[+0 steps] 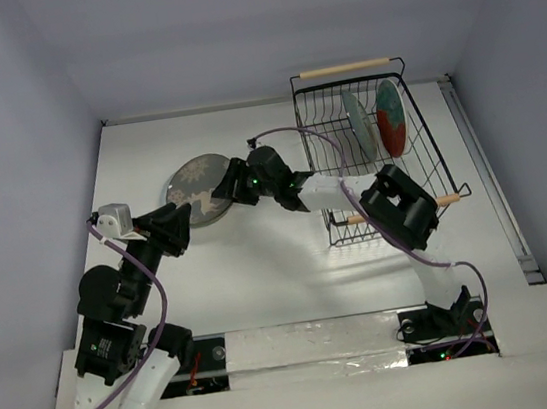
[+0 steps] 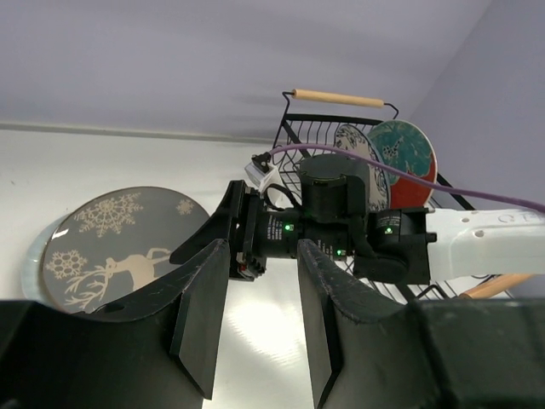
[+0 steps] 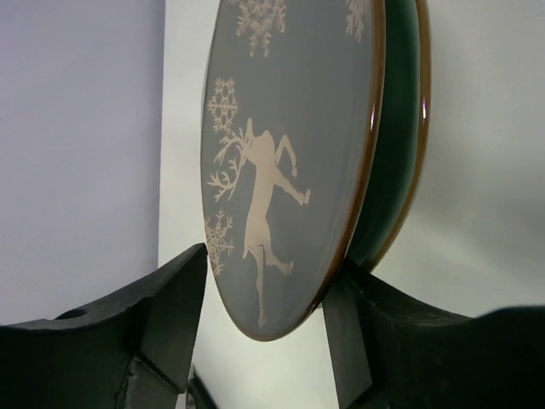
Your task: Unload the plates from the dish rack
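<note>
The dark grey deer plate (image 1: 199, 187) lies on the table left of the dish rack (image 1: 428, 149). A pale rim (image 2: 31, 261) shows under its left edge, apparently the white plate. My right gripper (image 1: 222, 184) is open around the deer plate's (image 3: 289, 128) right rim, which rests against one finger (image 3: 341, 324) and stands apart from the other. My left gripper (image 1: 181, 224) is open and empty just in front of that plate. Standing on edge in the rack are the pale green plate (image 1: 358, 121) and the red-rimmed teal plate (image 1: 391, 116).
The rack's wooden handles sit at its far (image 1: 344, 68) and near (image 1: 446, 200) ends. My right arm (image 1: 400, 210) reaches across the rack's near left corner. Walls close in the table on the left, back and right.
</note>
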`<state>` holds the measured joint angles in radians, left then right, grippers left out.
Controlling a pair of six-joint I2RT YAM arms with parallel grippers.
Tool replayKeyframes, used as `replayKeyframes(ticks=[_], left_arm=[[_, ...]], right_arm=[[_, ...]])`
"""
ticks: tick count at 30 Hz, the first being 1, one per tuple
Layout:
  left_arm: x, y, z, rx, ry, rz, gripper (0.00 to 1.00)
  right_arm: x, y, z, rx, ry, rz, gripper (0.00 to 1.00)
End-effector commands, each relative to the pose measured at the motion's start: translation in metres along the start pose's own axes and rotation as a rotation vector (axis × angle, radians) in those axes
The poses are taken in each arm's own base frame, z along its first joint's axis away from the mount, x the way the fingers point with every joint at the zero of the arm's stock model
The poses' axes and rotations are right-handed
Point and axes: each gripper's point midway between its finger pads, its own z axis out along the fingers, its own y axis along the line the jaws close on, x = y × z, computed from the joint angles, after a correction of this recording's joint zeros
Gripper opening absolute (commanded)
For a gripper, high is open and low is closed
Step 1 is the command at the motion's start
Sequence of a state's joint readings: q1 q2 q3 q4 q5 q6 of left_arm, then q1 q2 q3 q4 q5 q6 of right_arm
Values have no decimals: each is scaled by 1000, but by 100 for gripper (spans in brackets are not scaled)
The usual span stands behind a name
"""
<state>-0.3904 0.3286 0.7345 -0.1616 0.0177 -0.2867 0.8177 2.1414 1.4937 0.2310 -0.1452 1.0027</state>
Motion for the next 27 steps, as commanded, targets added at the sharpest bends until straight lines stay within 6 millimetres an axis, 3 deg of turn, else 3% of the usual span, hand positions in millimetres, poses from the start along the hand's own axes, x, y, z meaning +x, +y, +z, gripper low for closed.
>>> replayKeyframes(ticks=[1, 7, 17, 19, 20, 21, 22, 24, 25, 27], left_arm=[[-12, -5, -1, 22, -47, -5, 35], [-11, -5, 0, 22, -42, -5, 35], [-11, -5, 1, 23, -42, -3, 35], [-10, -5, 1, 23, -40, -3, 35], [-11, -5, 1, 22, -42, -2, 35], [-11, -5, 0, 22, -44, -2, 35], [-11, -5, 0, 21, -43, -3, 35], [-11, -5, 0, 22, -44, -2, 35], [-11, -5, 0, 22, -42, -2, 35], [-11, -4, 0, 19, -43, -2, 35]], right_arm=[[-23, 49, -25, -64, -73, -113, 62], [-34, 47, -45, 11, -98, -203, 72], [-23, 18, -74, 152, -5, -377, 69], [-33, 32, -94, 138, -41, -405, 53], [-37, 28, -102, 158, -70, -426, 46], [-54, 52, -126, 118, -145, -442, 20], [-64, 57, -140, 133, -189, -453, 10], [-96, 49, -174, 270, -329, -505, 0], [-112, 57, -199, 300, -398, -521, 0], [-153, 29, -239, 509, -525, -559, 0]])
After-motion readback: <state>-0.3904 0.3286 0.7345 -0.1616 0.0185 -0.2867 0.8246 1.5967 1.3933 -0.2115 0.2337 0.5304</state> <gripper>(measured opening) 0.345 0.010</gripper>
